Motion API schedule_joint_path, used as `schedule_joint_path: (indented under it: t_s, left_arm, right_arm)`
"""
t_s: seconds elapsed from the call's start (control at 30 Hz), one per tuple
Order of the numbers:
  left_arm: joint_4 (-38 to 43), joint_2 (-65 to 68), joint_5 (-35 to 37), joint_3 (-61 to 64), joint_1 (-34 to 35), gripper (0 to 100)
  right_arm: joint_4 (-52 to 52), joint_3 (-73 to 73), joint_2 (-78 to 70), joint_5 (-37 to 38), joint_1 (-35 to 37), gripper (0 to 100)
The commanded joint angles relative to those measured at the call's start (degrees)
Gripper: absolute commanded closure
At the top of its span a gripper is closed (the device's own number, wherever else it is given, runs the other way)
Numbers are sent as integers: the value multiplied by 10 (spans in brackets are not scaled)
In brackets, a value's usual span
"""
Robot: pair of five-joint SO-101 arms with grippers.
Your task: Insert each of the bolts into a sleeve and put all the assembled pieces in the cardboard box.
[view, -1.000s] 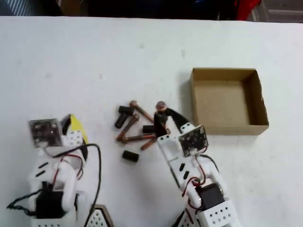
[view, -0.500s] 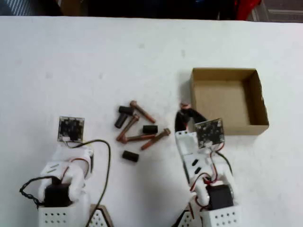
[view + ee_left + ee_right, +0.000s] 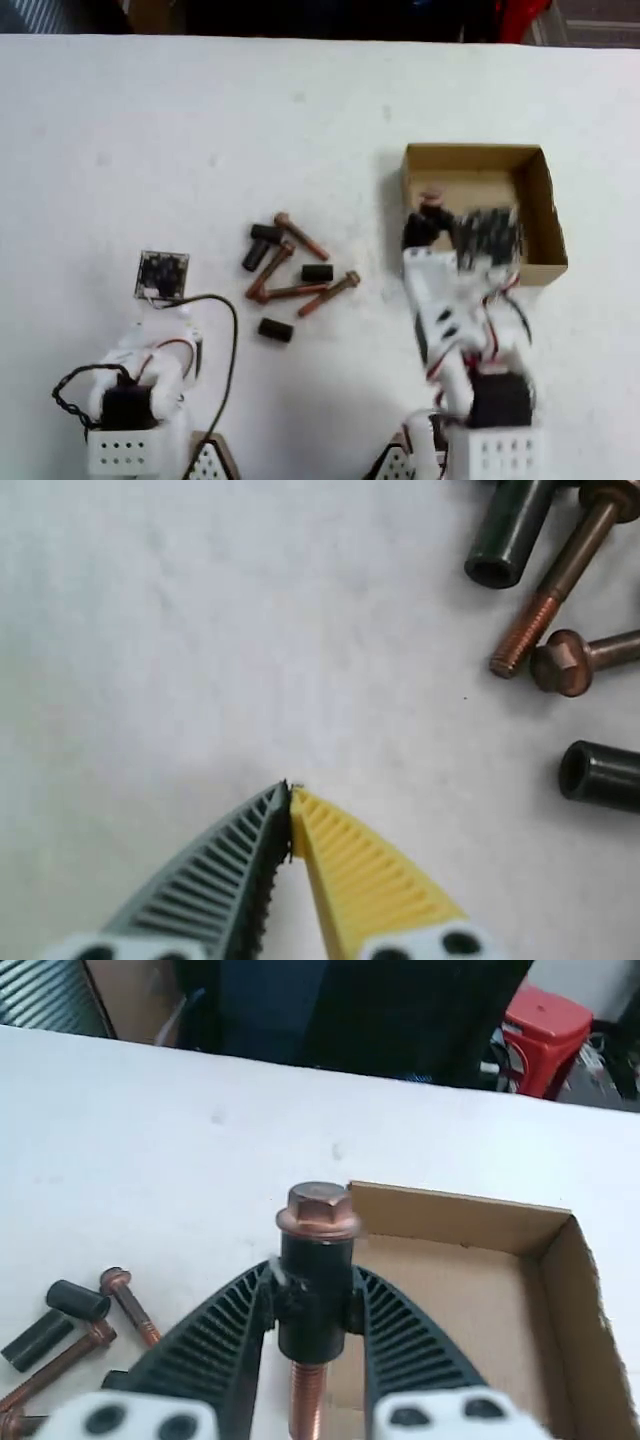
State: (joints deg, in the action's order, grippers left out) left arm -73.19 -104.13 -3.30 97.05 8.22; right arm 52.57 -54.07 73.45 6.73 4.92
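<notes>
My right gripper (image 3: 315,1292) is shut on a black sleeve with a copper bolt through it (image 3: 317,1260), held upright. In the high view this piece (image 3: 430,200) hangs over the near left corner of the cardboard box (image 3: 475,150). Several loose copper bolts (image 3: 290,292) and black sleeves (image 3: 317,272) lie in a pile left of the box, and one sleeve (image 3: 275,330) lies apart, nearer the arms. My left gripper (image 3: 289,796) is shut on nothing and points down at bare table left of the pile. Well to its right lie a sleeve (image 3: 600,775) and a bolt (image 3: 560,575).
The box floor (image 3: 470,1280) looks bare. The left arm (image 3: 140,370) sits low at the near left of the white table. Beyond the table's far edge stand dark furniture and a red stool (image 3: 545,1020).
The right arm has swung to the right with the bolt and sleeve, from above the pile to the box's near left corner. The left arm has drawn back a little.
</notes>
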Motion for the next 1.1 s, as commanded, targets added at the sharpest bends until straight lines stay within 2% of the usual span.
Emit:
schedule_joint_path:
  t_s: [0.0,0.13,0.4,0.57,0.77,1.07]
  left_arm:
    - [-4,-4,-2,-1,5,977]
    - [-4,-4,-4,-1,5,977]
    - [-4,-4,-4,-1,5,976]
    - [-4,-4,-4,-1,5,976]
    - [-4,-4,-5,-1,5,976]
    - [-4,-4,-5,-1,5,976]
  right_arm:
    - [2,112,-163,2,-51,981]
    - [0,189,-324,3,-82,981]
    - [4,319,-577,3,-84,981]
    - [50,397,-688,6,-80,981]
    - [110,519,-809,44,-82,981]
    - [116,625,-953,46,-79,981]
